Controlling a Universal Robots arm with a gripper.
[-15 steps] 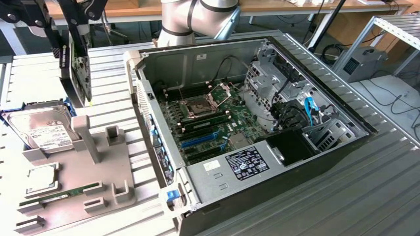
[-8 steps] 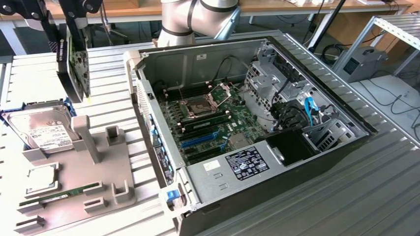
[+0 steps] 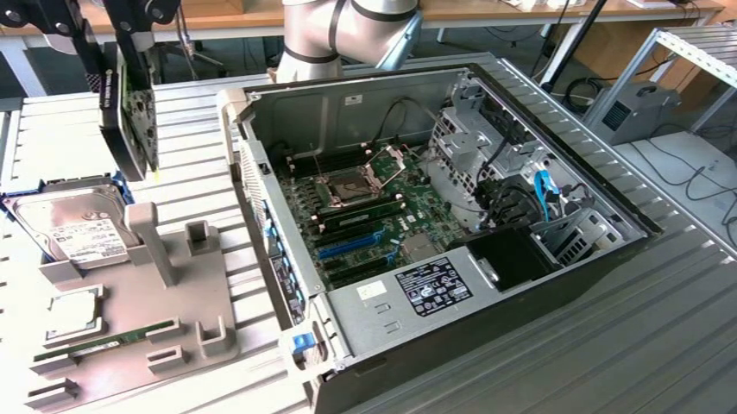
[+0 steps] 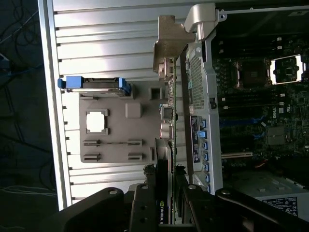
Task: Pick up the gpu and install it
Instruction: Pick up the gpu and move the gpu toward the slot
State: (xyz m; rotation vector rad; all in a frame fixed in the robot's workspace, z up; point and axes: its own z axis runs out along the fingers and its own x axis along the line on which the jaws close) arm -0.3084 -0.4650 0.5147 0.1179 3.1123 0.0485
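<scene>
While gripper [image 3: 116,50] pinches gpu [image 3: 129,121], jaws narrowed on its edge, I read it hanging upright in air over table [image 3: 196,112], at exterior view's left of open case [image 3: 334,112]. Pickup done; blue slots [image 3: 349,246] on board [image 3: 403,203] bare, install not yet done.

Arm [image 3: 334,30], rising beyond the far wall of the computer case [image 3: 381,78]: smooth silver-grey cylindrical tubes, a dark ring seam, and a pale blue-grey joint cover. Gripper [image 3: 116,47] [image 4: 164,193], outside the case's perforated end: matt black, built from flat angular link bars with round pivot pins and small screw heads. The jaws are slim black bars.
</scene>
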